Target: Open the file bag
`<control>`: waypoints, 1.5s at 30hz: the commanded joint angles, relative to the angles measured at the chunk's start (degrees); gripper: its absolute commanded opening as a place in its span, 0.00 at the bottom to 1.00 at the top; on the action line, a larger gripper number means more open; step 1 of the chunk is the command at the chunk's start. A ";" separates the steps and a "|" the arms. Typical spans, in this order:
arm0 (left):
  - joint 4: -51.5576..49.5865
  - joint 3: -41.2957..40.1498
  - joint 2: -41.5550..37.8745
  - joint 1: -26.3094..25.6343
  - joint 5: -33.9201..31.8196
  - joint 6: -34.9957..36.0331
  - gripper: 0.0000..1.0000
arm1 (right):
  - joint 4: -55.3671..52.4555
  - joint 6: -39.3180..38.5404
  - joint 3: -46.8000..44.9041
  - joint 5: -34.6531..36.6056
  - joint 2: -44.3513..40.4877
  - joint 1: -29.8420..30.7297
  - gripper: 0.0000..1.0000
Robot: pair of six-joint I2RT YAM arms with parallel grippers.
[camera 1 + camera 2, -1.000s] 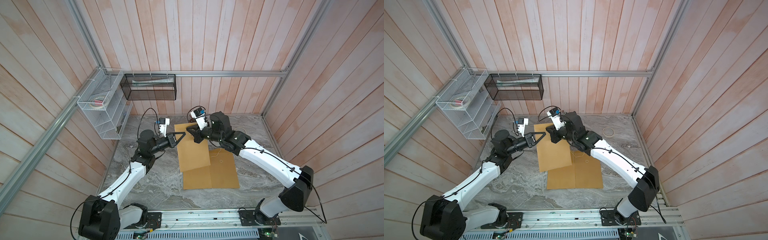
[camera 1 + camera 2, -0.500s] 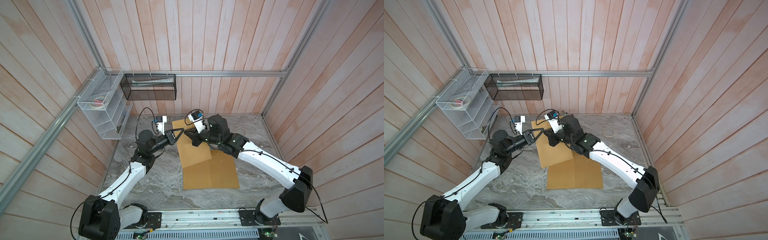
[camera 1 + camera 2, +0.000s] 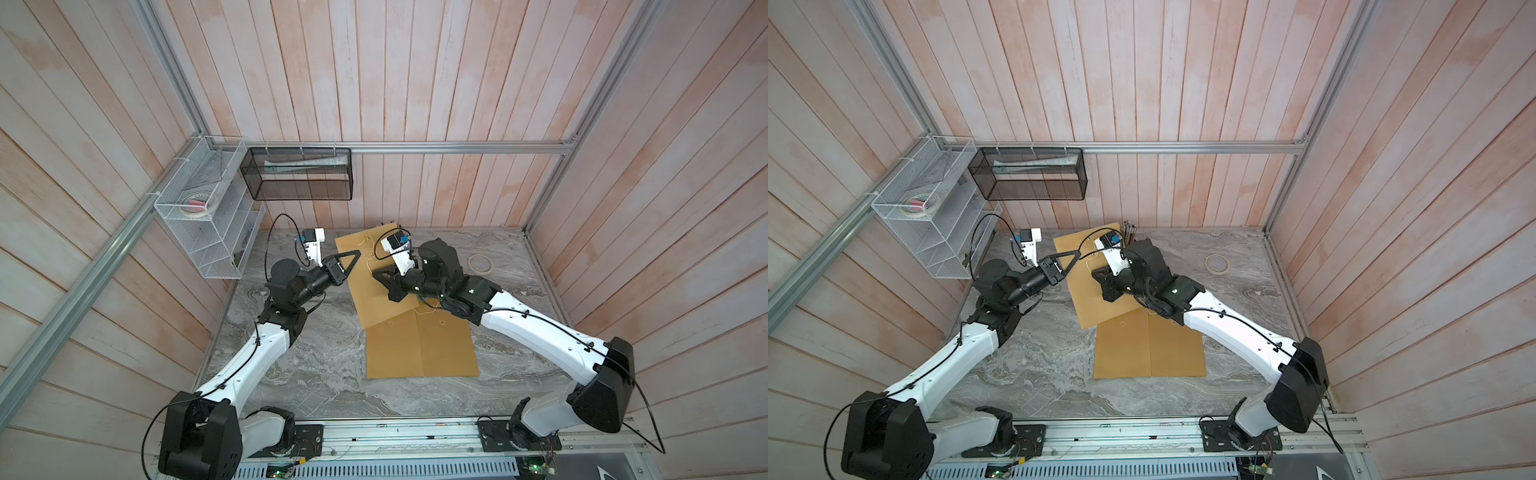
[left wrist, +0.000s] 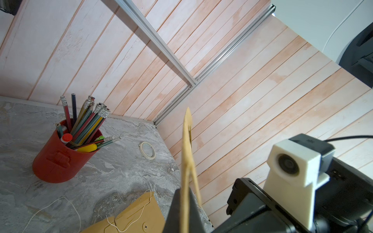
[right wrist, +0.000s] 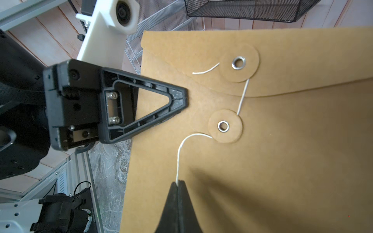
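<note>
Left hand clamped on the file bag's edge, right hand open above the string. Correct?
No. The right hand is shut, pinching the string, as the right wrist view shows. The left hand is clamped on the edge of the file bag.

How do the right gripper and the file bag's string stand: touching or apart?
Touching. In the right wrist view the string runs from the lower washer straight into the right gripper, whose fingers are shut on it.

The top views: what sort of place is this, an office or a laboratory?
Probably a robot test cell staged as an office desk: a marble-look tabletop boxed by panel walls, a white wire rack hung beside it, and a red pencil cup near the file bag.
</note>
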 commanded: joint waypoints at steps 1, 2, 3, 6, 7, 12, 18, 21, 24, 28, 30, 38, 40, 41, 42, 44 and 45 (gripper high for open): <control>1.97 -0.98 -0.88 0.53 -0.19 -0.55 0.00 | 0.93 0.97 -1.30 1.30 -1.64 0.36 0.00; 2.02 -0.98 -0.93 0.58 -0.10 -0.55 0.00 | 0.80 0.97 -1.46 1.51 -1.71 0.36 0.00; 2.04 -0.97 -1.00 0.61 -0.10 -0.55 0.00 | 0.67 0.92 -1.63 1.74 -1.84 0.36 0.00; 1.97 -1.10 -1.20 0.81 0.07 -0.55 0.00 | 0.15 0.84 -1.98 2.70 -2.11 0.29 0.00; 1.99 -1.13 -1.27 0.90 0.16 -0.55 0.00 | -0.08 0.75 -1.99 3.14 -2.23 0.28 0.00; 2.00 -1.48 -1.53 1.11 0.60 -0.60 0.00 | -0.87 0.71 -2.37 4.80 -3.12 -0.06 0.00; 2.03 -2.20 -2.00 1.27 0.86 -0.64 0.00 | -2.13 0.74 -2.71 6.48 -4.30 -1.25 0.00; 2.16 -2.29 -2.13 1.26 1.21 -0.64 0.00 | -2.41 0.91 -3.11 6.85 -4.94 -2.05 0.00; 2.28 -2.25 -2.21 1.27 1.79 -0.64 0.00 | -2.67 1.04 -3.20 7.13 -5.40 -2.64 0.00; 2.23 -2.38 -2.52 1.26 2.10 -0.55 0.00 | -2.78 0.94 -3.35 7.21 -5.67 -3.53 0.00; 2.14 -2.47 -2.70 1.27 2.25 -0.38 0.00 | -2.85 0.93 -3.25 7.13 -5.67 -3.93 0.00; 2.61 -2.62 -2.74 1.31 3.54 -0.20 0.00 | -3.56 0.74 -2.91 7.11 -6.02 -5.86 0.00; 2.73 -2.82 -2.79 1.28 3.81 -0.20 0.00 | -3.64 0.51 -2.66 6.98 -5.94 -6.32 0.00; 2.73 -2.97 -2.93 1.28 3.93 -0.20 0.00 | -3.80 0.41 -2.47 6.89 -5.85 -6.48 0.00; 2.72 -3.08 -3.05 1.26 4.02 -0.20 0.00 | -3.90 0.29 -2.28 6.89 -5.76 -6.63 0.00; 2.78 -3.36 -3.38 1.26 4.27 -0.12 0.00 | -4.21 -0.08 -1.70 6.89 -5.59 -6.90 0.00; 2.75 -3.51 -3.54 1.26 4.36 -0.11 0.00 | -4.34 -0.28 -1.45 6.90 -5.51 -6.93 0.00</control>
